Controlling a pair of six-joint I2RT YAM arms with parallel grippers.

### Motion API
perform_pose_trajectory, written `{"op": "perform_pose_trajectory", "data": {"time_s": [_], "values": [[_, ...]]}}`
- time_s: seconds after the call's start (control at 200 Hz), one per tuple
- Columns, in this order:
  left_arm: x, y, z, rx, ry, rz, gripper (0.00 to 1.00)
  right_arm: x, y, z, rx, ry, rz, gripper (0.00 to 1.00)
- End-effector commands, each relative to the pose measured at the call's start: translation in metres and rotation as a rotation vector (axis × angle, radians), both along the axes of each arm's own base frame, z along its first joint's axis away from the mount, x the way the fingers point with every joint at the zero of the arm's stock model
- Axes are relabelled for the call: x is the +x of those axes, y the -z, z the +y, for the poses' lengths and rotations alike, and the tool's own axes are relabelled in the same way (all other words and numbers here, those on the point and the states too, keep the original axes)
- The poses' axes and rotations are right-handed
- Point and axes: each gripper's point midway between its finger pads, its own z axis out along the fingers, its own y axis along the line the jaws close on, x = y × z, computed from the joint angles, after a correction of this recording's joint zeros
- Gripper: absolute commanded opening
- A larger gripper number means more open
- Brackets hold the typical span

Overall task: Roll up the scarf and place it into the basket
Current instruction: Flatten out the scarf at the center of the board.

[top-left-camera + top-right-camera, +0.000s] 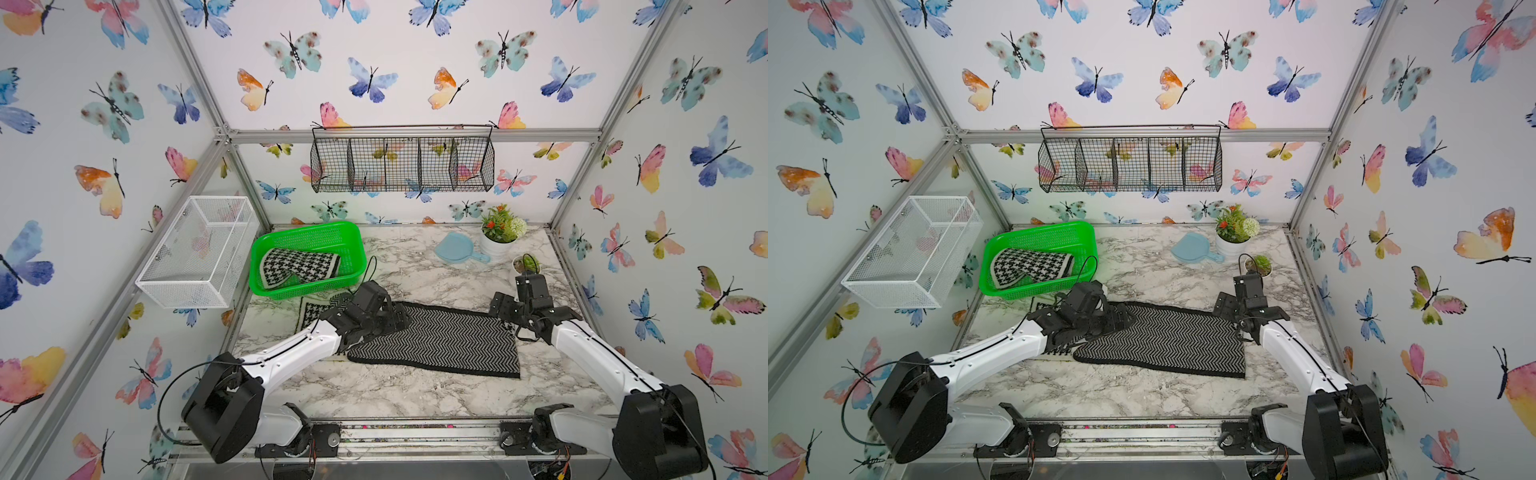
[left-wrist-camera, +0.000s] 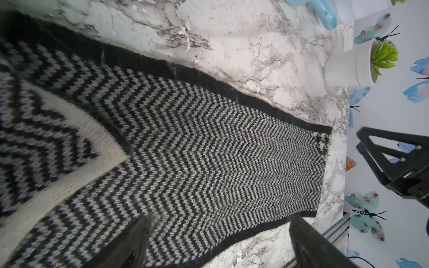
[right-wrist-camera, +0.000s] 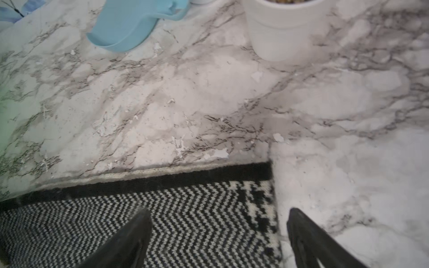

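Note:
A black-and-white herringbone scarf (image 1: 436,340) (image 1: 1167,340) lies spread flat on the marble table. My left gripper (image 1: 397,318) (image 1: 1121,318) is low over its left end and stands open; in the left wrist view the scarf (image 2: 209,143) runs away between the spread fingers of the gripper (image 2: 222,232). My right gripper (image 1: 505,307) (image 1: 1225,307) is open at the far right corner. In the right wrist view the gripper (image 3: 219,227) straddles the end edge of the scarf (image 3: 185,220). The green basket (image 1: 286,291) (image 1: 1017,293) stands at the back left.
A houndstooth cloth (image 1: 299,268) lies in the basket, and a houndstooth patch (image 1: 311,316) shows under the left arm. A white mesh box (image 1: 195,253) and a black wire rack (image 1: 401,164) hang on the walls. A blue scoop (image 1: 457,249) and two plant pots (image 1: 498,237) (image 1: 524,266) stand back right.

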Motion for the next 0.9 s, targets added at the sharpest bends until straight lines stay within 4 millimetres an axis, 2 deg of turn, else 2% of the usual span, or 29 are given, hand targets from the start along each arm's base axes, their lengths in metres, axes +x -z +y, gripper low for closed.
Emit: {"op": "perform_pose_trajectory", "data": {"time_s": [0.0,0.11,0.155,0.27,0.3,0.325,0.486,0.791,0.896], "values": [[0.011,-0.007,-0.021,-0.056,0.032,-0.026,0.94,-0.008,0.015,-0.002,0.043,-0.017,0.059,0.88],[0.015,0.001,-0.025,-0.046,0.038,-0.012,0.94,-0.016,0.036,-0.004,0.036,-0.012,0.131,0.86],[0.015,0.003,-0.027,-0.049,0.039,-0.008,0.94,-0.019,0.041,-0.004,0.04,-0.01,0.145,0.8],[0.016,0.012,-0.029,-0.041,0.038,0.008,0.94,-0.029,0.053,-0.004,0.054,-0.005,0.172,0.78],[0.016,0.015,-0.029,-0.04,0.038,0.013,0.94,-0.032,0.056,-0.002,0.065,-0.009,0.18,0.7],[0.016,0.017,-0.029,-0.039,0.038,0.016,0.94,-0.034,0.057,0.0,0.077,-0.017,0.187,0.67],[0.017,0.023,-0.033,-0.043,0.041,0.024,0.94,-0.045,0.056,-0.001,0.088,0.002,0.21,0.66],[0.015,0.025,-0.045,-0.051,0.067,0.032,0.94,-0.063,0.078,-0.008,0.065,0.054,0.32,0.69],[0.015,0.025,-0.046,-0.046,0.071,0.03,0.94,-0.065,0.078,-0.007,0.073,0.056,0.322,0.68]]}}
